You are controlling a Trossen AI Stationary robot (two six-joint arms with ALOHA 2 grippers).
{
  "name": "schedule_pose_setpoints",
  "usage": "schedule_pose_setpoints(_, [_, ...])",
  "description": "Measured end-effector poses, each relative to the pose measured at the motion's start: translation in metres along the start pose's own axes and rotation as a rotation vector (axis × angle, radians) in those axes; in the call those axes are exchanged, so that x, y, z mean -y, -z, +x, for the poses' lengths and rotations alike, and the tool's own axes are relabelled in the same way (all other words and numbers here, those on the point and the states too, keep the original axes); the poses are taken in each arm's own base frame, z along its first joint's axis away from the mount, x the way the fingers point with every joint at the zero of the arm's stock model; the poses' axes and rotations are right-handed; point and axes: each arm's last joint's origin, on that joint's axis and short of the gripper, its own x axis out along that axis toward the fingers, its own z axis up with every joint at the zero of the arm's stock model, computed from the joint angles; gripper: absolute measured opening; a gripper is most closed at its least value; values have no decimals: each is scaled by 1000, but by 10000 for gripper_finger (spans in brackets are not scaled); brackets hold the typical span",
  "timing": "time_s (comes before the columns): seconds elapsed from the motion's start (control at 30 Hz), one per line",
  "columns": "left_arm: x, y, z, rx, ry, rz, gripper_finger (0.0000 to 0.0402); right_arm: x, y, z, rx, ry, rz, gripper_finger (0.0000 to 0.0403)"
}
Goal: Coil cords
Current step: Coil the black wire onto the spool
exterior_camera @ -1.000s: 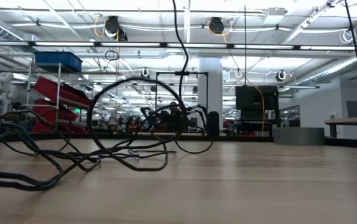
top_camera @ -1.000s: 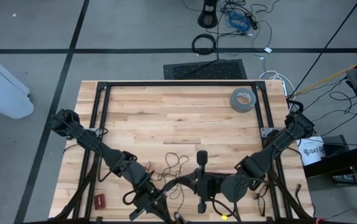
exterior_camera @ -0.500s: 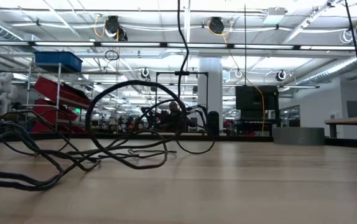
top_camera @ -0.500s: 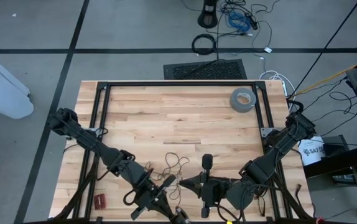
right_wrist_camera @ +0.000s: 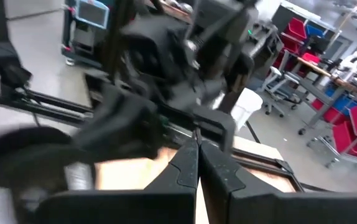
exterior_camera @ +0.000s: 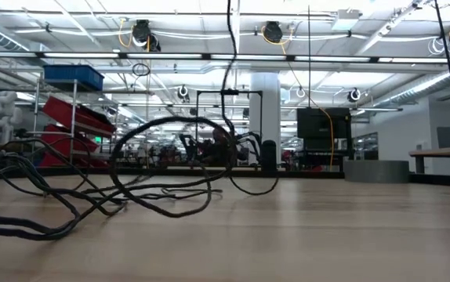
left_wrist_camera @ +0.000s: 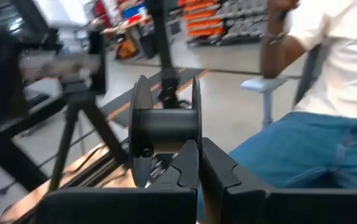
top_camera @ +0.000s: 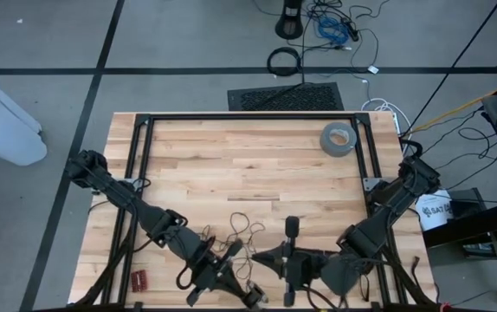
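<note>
The cord (top_camera: 245,227) is a thin black wire that lies in loose loops on the wooden table (top_camera: 231,165) near its near edge. In the low view its loops (exterior_camera: 170,168) rest on the tabletop and one strand (exterior_camera: 229,47) rises out of the picture's top. My left gripper (top_camera: 235,253) is shut, raised above the near loops. My right gripper (top_camera: 262,256) is shut too and points toward the table's left. A black spool with two flanges (left_wrist_camera: 166,127) shows right behind my left fingertips (left_wrist_camera: 191,163). Whether they touch it I cannot tell. My right gripper is shut on the cord, as far as the rising strand (exterior_camera: 226,78) shows. The strand hangs from above and runs down into the loops on the table. The place of contact lies above the low view and is hidden by the gripper in the high view.
A grey tape roll (top_camera: 338,138) lies at the table's far right. A black frame (top_camera: 248,117) runs round the tabletop. A small red thing (top_camera: 138,279) lies at the near left. A seated person (left_wrist_camera: 328,93) shows beyond the table in the left wrist view.
My right gripper has gone a little toward the table's right edge, and the rising strand has shifted with it. My left gripper has stayed in place but turned, its fingers swinging toward the right gripper. The tall loop in the low view has sunk lower and flatter.
</note>
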Motion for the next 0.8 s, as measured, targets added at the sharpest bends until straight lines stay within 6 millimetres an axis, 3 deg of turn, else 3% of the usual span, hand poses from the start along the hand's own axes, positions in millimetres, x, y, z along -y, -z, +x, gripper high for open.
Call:
schedule_pose_setpoints(0.33, [-2,1,-1,-25,-49,-4,1,-8,-5,-11,18,-33,3,0])
schedule_pose_setpoints(0.6, [-7,5,-2,-122,-223,-3,1,-11,-6,-13,26,-60,4,0])
schedule_pose_setpoints(0.8, [-9,-2,-13,-148,-303,-19,1,-12,-13,-20,22,-76,16,0])
